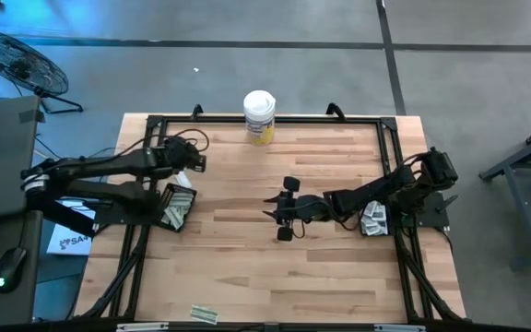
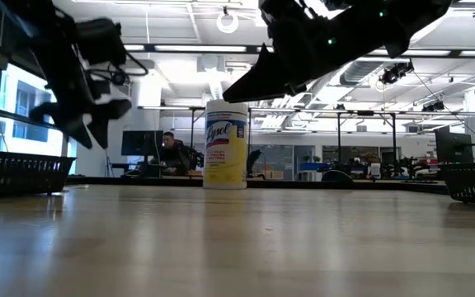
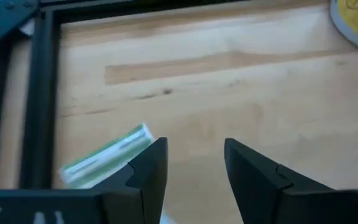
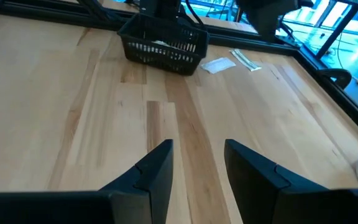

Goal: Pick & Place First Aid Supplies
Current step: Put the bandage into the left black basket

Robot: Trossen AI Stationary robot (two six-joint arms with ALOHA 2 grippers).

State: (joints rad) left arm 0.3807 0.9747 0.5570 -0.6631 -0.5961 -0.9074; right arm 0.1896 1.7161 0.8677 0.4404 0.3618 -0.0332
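Note:
First aid supplies show in several places. A green-white strip packet [image 3: 107, 160] lies flat on the wood just beside my left gripper [image 3: 194, 155], which hangs open and empty above the table near its left frame [image 1: 196, 164]. That strip [image 4: 246, 59] and a white square packet [image 4: 218, 64] lie by the left black basket [image 4: 163, 43], which holds more packets [image 1: 178, 207]. The right basket [image 1: 373, 219] holds packets too. One strip [image 1: 204, 314] lies at the near edge. My right gripper [image 1: 282, 210] stands open over the table's middle, nothing between its fingers [image 4: 197, 155].
A white-lidded, yellow-labelled canister [image 1: 259, 115] stands at the far edge, middle. A black metal frame [image 1: 275, 121] runs around the tabletop. Bare wood lies between the two baskets and toward the near edge. A person sits in the room behind [image 2: 171, 153].

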